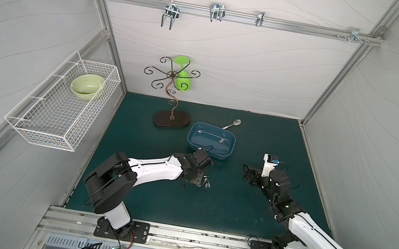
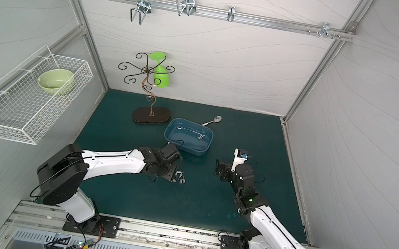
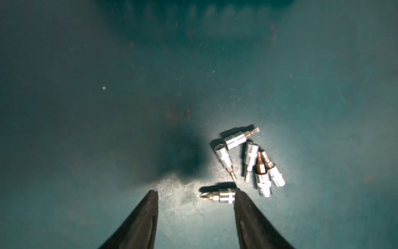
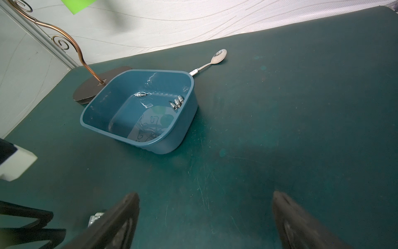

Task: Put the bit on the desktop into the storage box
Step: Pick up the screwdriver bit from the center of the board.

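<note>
desktop [image 1: 219, 211]: dark teal-green matte sheet, scuffed and speckled; it lies beneath both claws.
wire basket [image 1: 55, 116]: white, hung on the side wall, well apart from the left gripper; a pale green bowl [image 1: 87, 86] sits inside.
stand [image 1: 171, 120]: dark oval base with a curling copper stem, beyond the left gripper; a green goblet [image 1: 182, 80] hangs upside down from one arm.
storage box [image 4: 185, 129]: shallow blue plastic tub with rounded corners and a rolled rim, glossy inside. It stands ahead of the right gripper and apart from it, and just beyond the left wrist in both top views.
right gripper [image 4: 205, 195]: jaws spread wide above bare desktop, nothing between them.
left gripper [image 3: 195, 193]: pointed down at the desktop, jaws apart, gripping nothing. One finger [image 3: 247, 215] touches the socket end of a bit; the other stands clear of its tip.
spoon [image 4: 212, 61]: silver, lying on the desktop past the far corner of the storage box from the right gripper.
bit [image 3: 217, 196]: short bright steel socket with a cross-point tip — lying flat on the desktop between the left jaws, crosswise to them.
loose bits [image 3: 249, 159]: five more, silvery, one bronze-tipped, heaped together on the desktop just beyond the touching finger.
stored bits [image 4: 177, 103]: a small silvery clump in the storage box near its far right corner, with one more [image 4: 140, 94] lying apart.
</note>
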`<state>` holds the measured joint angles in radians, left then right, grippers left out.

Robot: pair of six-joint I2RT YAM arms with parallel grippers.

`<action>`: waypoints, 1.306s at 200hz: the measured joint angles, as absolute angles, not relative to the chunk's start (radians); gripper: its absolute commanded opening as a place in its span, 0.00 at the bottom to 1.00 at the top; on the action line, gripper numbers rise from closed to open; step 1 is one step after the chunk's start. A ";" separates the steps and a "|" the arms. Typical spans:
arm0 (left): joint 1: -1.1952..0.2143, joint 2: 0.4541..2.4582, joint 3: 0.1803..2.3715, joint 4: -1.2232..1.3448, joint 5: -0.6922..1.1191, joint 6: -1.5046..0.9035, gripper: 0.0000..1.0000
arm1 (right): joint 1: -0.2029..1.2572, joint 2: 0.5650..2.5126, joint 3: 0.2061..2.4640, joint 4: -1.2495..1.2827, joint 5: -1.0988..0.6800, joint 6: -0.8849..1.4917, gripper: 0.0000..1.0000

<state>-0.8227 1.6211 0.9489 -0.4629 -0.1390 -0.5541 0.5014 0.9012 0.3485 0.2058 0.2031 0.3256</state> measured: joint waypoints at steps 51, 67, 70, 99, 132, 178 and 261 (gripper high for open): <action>-0.838 1.659 0.974 -0.462 -0.138 -0.554 0.53 | 0.501 0.904 0.348 0.206 0.204 0.326 0.99; -0.841 1.670 0.984 -0.461 -0.138 -0.554 0.52 | 0.501 0.910 0.348 0.205 0.204 0.326 0.99; -0.841 1.672 0.986 -0.460 -0.138 -0.554 0.52 | 0.501 0.911 0.348 0.206 0.204 0.326 0.99; -0.842 1.692 0.997 -0.458 -0.138 -0.554 0.49 | 0.501 0.915 0.348 0.206 0.204 0.326 0.99; -0.844 1.707 1.010 -0.458 -0.139 -0.553 0.47 | 0.501 0.920 0.348 0.207 0.204 0.326 0.99; -0.846 1.730 1.030 -0.454 -0.139 -0.553 0.44 | 0.501 0.921 0.348 0.207 0.204 0.326 0.99; -0.846 1.766 1.030 -0.444 -0.138 -0.553 0.39 | 0.501 0.921 0.349 0.206 0.204 0.326 0.99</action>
